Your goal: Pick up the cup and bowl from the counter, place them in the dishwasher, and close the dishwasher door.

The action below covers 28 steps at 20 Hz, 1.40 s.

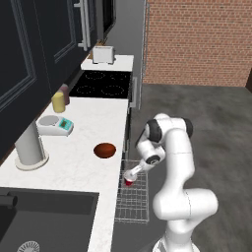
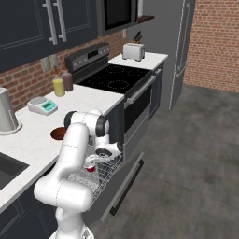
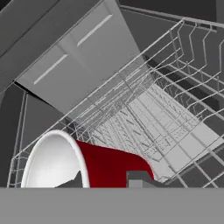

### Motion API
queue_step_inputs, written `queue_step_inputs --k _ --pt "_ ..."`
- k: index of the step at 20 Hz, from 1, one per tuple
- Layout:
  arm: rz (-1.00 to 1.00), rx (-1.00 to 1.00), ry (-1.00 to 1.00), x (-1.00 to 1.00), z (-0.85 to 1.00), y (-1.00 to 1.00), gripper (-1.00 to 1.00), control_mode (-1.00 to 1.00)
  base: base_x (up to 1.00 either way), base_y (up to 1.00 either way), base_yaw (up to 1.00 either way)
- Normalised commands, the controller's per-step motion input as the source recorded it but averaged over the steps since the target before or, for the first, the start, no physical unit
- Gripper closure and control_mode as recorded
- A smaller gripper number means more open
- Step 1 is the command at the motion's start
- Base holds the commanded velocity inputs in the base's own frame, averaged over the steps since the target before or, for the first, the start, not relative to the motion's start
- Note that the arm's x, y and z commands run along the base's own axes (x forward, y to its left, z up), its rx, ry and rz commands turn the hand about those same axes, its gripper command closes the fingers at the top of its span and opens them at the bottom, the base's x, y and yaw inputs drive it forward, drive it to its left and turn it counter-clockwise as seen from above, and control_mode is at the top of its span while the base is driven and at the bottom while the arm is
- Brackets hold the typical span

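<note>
Cup: held sideways in the gripper, fingers clamped across its red wall, pale mouth turned to one side in the hand view. It hangs directly over the pulled-out wire rack of the dishwasher. This low, tilted hold likely serves to bring the cup down between the rack's raised wire sides before release.

Rack contents: in the hand view, no dish is visible on the grid ahead of the gripper. The cup is not yet resting on it, as far as can be judged.

Bowl: on the counter, beside and above the gripper, apart from it. It appears empty and awaits pickup.

Dishwasher door: lowered beneath the rack, open.
</note>
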Motion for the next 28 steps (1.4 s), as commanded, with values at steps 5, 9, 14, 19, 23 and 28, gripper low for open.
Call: queue_step_inputs --k 5,9,14,19,23,28 --pt "0.00 0.00 0.00 0.22 -0.52 0.07 1.00 -1.00 0.00 0.00 0.00" --pt "0.00 -0.01 0.00 0.16 -0.53 0.00 1.00 -1.00 0.00 0.00 0.00" --pt "0.00 -0.01 0.00 0.10 -0.51 0.00 1.00 -1.00 0.00 0.00 0.00" --pt "0.00 -0.01 0.00 0.03 -0.52 0.00 -1.00 -1.00 0.00 0.00 0.00" --pt "0.00 -0.01 0.01 -0.01 -0.29 -0.08 -1.00 -1.00 0.00 0.00 0.00" --pt "-0.02 0.00 0.11 -0.33 -0.10 -0.61 -1.00 -1.00 0.00 0.00 0.00"
